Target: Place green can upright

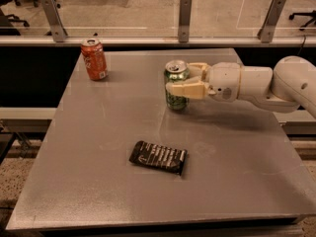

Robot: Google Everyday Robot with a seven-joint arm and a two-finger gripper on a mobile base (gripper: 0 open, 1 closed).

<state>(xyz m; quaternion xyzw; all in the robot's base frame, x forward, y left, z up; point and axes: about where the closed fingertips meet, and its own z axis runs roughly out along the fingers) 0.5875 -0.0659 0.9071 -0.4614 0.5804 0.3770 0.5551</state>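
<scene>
The green can [176, 101], dark green with pale markings and a silver top, stands upright on the grey table [98, 147], right of centre toward the back. My gripper [179, 79] reaches in from the right on a white arm. It is opening around the green can: one cream finger [186, 89] crosses the can's front and the other [198, 67] lies behind it. The can's base appears to touch the table.
An orange-red soda can [94, 59] stands upright at the table's back left. A black snack packet [158, 157] lies flat near the middle front. A railing with metal posts [184, 13] and glass panels runs behind the table.
</scene>
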